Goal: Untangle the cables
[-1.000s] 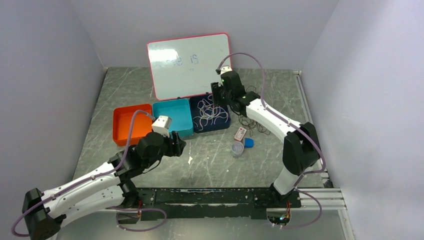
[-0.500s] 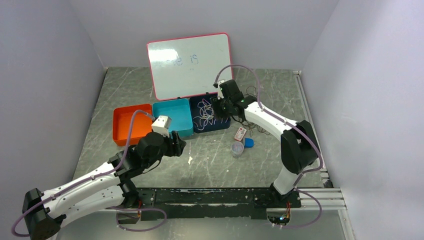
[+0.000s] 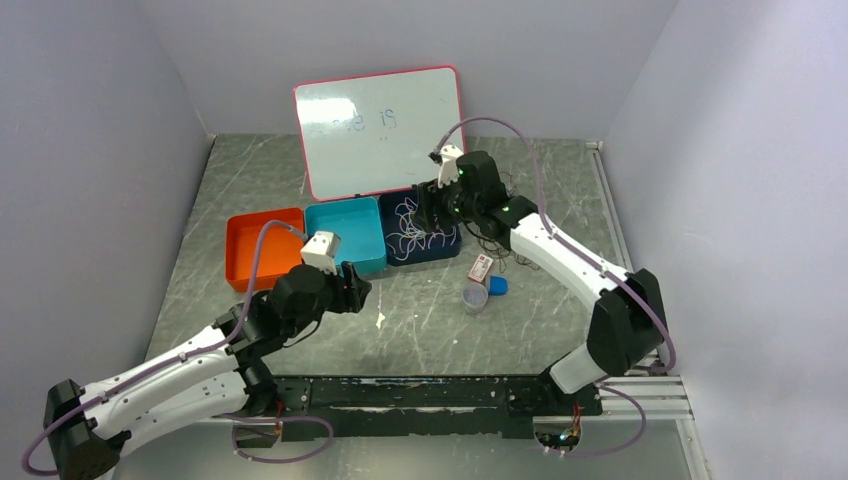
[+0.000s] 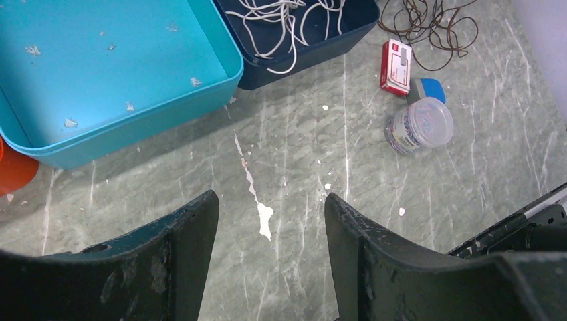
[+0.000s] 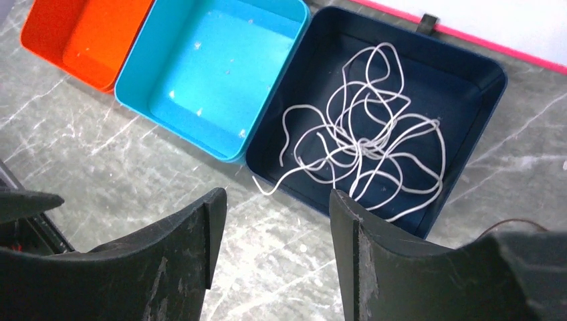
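cables (image 3: 405, 235), thin white strands, tangled inside a dark navy square plastic tray (image 3: 430, 258) on the grey marbled table (image 3: 420, 320), from above. from the left wrist: left gripper (image 4: 271, 200) spread wide, empty, thin dark cables (image 4: 428, 30) loose beside the tray. from the right wrist: right gripper (image 5: 277, 197) parted, gripping nothing, one white end over the tray's rim.

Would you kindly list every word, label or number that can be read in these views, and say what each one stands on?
"is": faint marker handwriting on the whiteboard, as best it reads; the smudged word before it cannot be read.
Red and white box: it carries a printed label, but the print is too small to read.
Nothing else in these views shows legible text.
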`<control>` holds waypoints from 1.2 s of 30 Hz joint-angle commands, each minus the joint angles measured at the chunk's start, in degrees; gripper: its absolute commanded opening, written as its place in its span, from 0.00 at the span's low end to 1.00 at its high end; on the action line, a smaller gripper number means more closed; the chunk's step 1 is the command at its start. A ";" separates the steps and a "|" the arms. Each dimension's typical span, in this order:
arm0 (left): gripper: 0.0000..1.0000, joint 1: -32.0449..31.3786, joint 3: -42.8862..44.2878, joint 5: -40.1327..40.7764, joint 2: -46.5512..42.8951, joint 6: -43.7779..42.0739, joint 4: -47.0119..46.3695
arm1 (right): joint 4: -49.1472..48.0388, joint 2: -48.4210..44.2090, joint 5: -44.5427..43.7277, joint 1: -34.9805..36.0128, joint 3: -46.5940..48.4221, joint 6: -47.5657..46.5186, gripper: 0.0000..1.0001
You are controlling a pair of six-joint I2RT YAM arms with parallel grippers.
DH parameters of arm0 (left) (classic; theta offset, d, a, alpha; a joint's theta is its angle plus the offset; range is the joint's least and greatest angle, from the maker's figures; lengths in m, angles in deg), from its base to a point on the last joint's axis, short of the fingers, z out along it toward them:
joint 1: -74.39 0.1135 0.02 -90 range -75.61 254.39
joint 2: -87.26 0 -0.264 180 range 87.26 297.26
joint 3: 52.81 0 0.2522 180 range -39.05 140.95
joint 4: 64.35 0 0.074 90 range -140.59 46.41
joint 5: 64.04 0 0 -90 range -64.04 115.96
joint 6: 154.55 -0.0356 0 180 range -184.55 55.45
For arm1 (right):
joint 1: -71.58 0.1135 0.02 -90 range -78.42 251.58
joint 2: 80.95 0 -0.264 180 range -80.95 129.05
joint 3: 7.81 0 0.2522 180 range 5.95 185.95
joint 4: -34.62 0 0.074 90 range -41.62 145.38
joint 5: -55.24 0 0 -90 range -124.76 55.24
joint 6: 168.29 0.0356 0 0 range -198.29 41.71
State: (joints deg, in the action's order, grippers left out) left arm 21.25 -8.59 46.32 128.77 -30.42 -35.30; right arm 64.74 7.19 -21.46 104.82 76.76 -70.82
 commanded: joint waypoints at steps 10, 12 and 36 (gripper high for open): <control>0.63 -0.38 0.19 0.47 0.20 0.68 -0.61 | -3.30 -0.63 -7.33 7.58 -8.54 13.39 0.47; 0.63 -0.43 0.26 0.54 0.13 0.75 -0.46 | -4.45 0.37 -9.32 8.12 -8.91 15.29 0.46; 0.64 -0.40 -0.84 2.02 -3.54 1.34 2.16 | -7.19 13.48 -17.23 8.42 -2.51 17.97 0.46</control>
State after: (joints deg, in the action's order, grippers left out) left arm 21.25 -8.79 46.76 126.17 -29.55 -33.92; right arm 57.66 18.97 -36.80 113.17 72.39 -52.79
